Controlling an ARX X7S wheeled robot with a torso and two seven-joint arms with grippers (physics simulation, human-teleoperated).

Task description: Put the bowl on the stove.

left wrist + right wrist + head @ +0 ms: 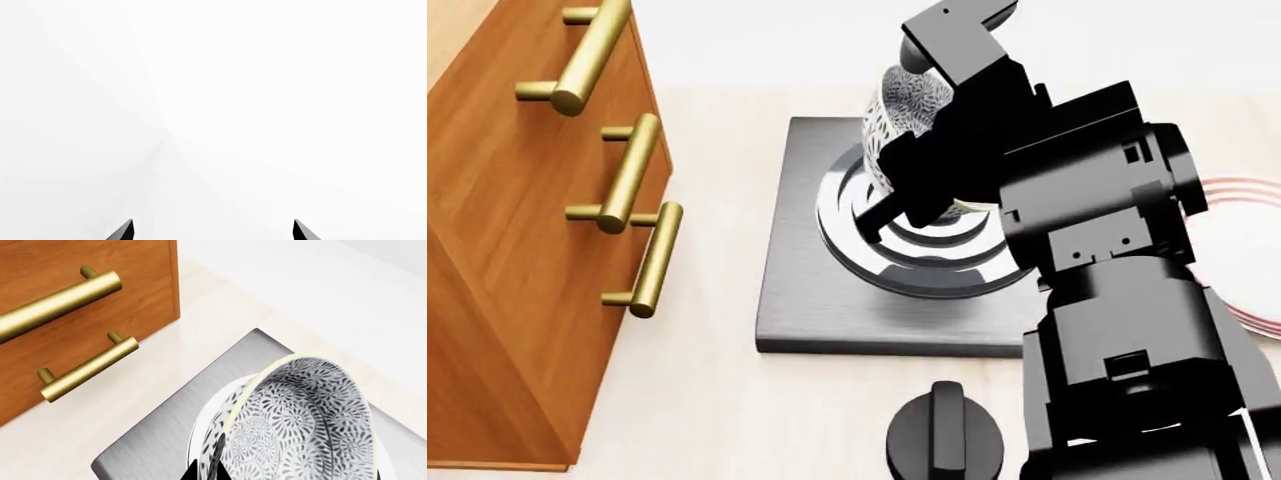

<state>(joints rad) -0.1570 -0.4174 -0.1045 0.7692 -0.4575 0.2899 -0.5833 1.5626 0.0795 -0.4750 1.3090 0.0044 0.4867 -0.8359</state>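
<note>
- Bowl (300, 430): held tilted steeply on edge over the stove (807, 290), directly above the ringed burner (888, 255); not yet resting flat.
- Right gripper (207, 472): jaws narrow, pinching the bowl's rim wall, one finger inside and one outside.
- Left gripper (213, 231): jaws spread wide, nothing between them; its camera faces blank white, so its position relative to the stove cannot be told.
- Handling: the bowl looks rigid, glazed, light and likely brittle; a rim pinch is the sensible hold, though smooth walls may slip.
- Whether the lower rim touches the burner is probably hidden by the arm.
- Knob (945, 435) lies on the table just beside the stove's near edge; plate (1241, 250) beside its far side from the cabinet (507, 250).
</note>
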